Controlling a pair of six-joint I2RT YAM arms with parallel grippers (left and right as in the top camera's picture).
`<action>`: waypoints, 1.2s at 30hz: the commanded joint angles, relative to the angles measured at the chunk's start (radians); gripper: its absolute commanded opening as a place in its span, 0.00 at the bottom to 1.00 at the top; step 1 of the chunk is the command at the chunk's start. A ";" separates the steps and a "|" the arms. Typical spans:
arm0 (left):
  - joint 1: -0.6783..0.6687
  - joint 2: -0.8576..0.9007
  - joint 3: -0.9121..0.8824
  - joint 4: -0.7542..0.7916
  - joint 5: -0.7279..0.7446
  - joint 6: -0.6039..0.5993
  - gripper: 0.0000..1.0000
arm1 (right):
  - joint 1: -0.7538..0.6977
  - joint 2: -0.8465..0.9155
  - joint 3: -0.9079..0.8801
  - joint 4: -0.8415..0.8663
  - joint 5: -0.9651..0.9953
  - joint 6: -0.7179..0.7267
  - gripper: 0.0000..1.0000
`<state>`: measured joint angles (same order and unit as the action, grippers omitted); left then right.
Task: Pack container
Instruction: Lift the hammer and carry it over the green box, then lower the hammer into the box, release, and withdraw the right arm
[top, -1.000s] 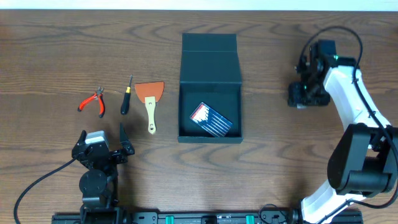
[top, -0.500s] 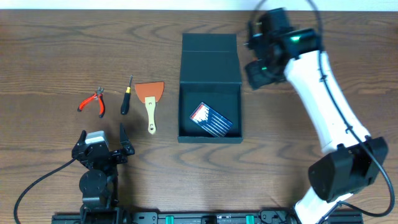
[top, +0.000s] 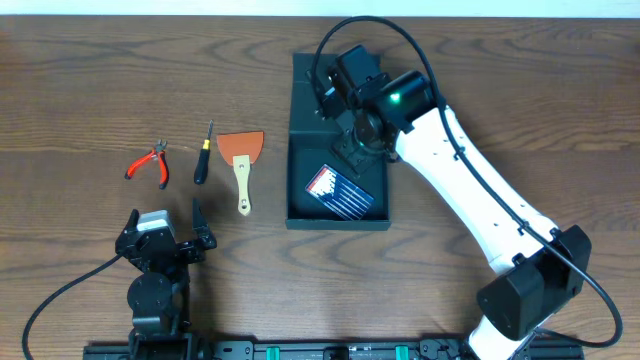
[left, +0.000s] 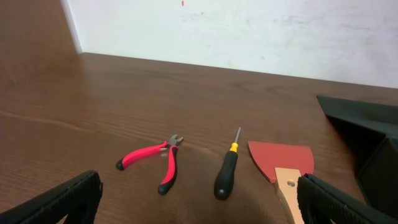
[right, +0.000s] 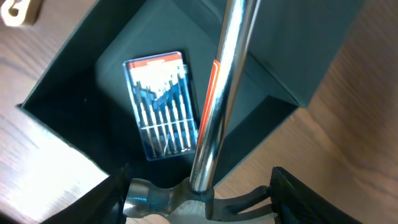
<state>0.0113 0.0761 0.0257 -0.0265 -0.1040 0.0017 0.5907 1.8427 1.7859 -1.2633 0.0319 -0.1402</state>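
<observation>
Hammer (right: 219, 87) in the grip, folks: the right hand (right: 198, 186) had its two fingers pressed in on either side of the steel head. The chrome shaft ran straight out ahead of the fingers, with an orange strip showing along it.

Right beneath that hand sat the container (right: 68, 87), the dark teal box. It was open, with its flap lid lying flat on the counter (top: 80, 80) past the hand's far side. Seen from above, the hand hung over the back of the cavity, near where the flap joins it. Whether the hammer touched the box, I couldn't tell. On the box floor, below and ahead of the fingers, a blue see-through case of small screwdrivers (right: 163, 106) lay flat, just beside the line of the shaft.

Well apart from all that, the left hand (top: 166, 218) sat well above the counter with its fingers spread wide. Out in front of it three tools lay in a row, none touching. Red-handled pliers (left: 152, 163) were ahead and slightly left. A black-handled screwdriver (left: 225, 174) with a yellow collar lay dead ahead. A scraper (left: 283, 162) with a red blade and a pale handle was ahead to the right, and the container's dark wall rose just beyond it.
</observation>
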 joint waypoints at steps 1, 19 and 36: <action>0.003 -0.006 -0.022 -0.036 -0.011 0.013 0.98 | 0.008 0.003 -0.042 0.000 -0.029 -0.047 0.49; 0.003 -0.006 -0.022 -0.036 -0.011 0.013 0.99 | 0.008 0.003 -0.378 0.177 -0.074 -0.086 0.48; 0.003 -0.006 -0.022 -0.036 -0.011 0.013 0.98 | 0.008 0.003 -0.452 0.249 -0.074 -0.085 0.64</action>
<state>0.0113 0.0761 0.0257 -0.0261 -0.1040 0.0017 0.5915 1.8439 1.3384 -1.0210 -0.0311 -0.2134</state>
